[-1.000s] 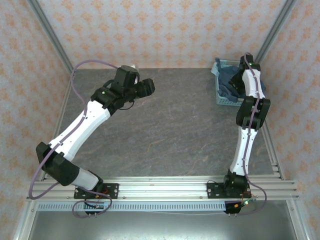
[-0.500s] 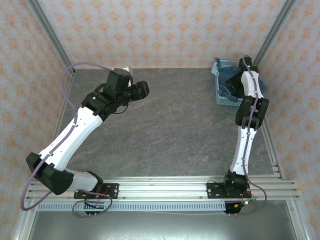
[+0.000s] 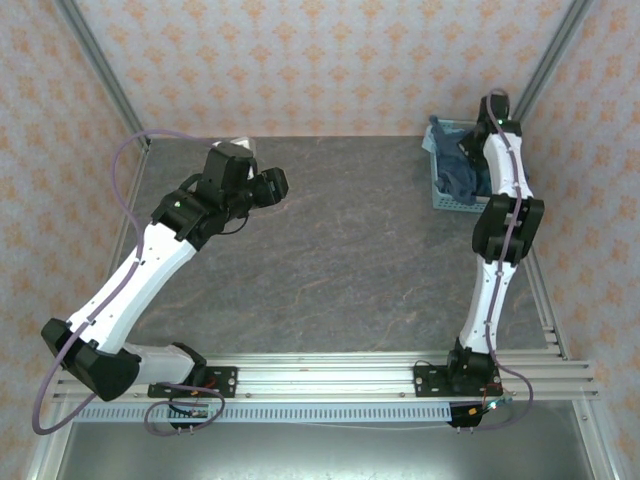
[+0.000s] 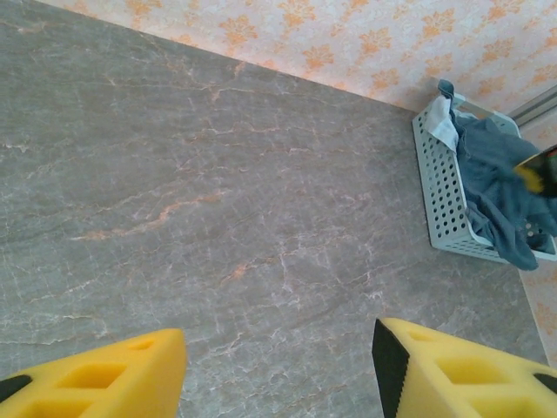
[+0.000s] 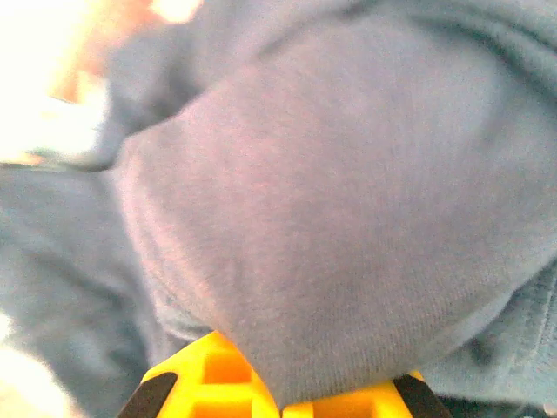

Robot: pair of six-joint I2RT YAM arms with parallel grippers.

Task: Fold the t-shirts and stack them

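A dark slate-blue t-shirt lies bunched in the light blue basket at the table's back right and spills over the basket's near side. My right gripper is down in the basket, its yellow fingers shut on a fold of this t-shirt. In the left wrist view the same t-shirt droops over the basket, with a pale bit of cloth at the far corner. My left gripper hangs open over bare table at the back left, holding nothing.
The grey marbled table stretches between the two arms. Metal frame posts and patterned walls close in the back and sides. The basket stands tight against the right rail.
My right gripper has shut on the dark t-shirt and its wrist has risen, drawing cloth up. My left arm has drawn back to the left, its jaws a little narrower.
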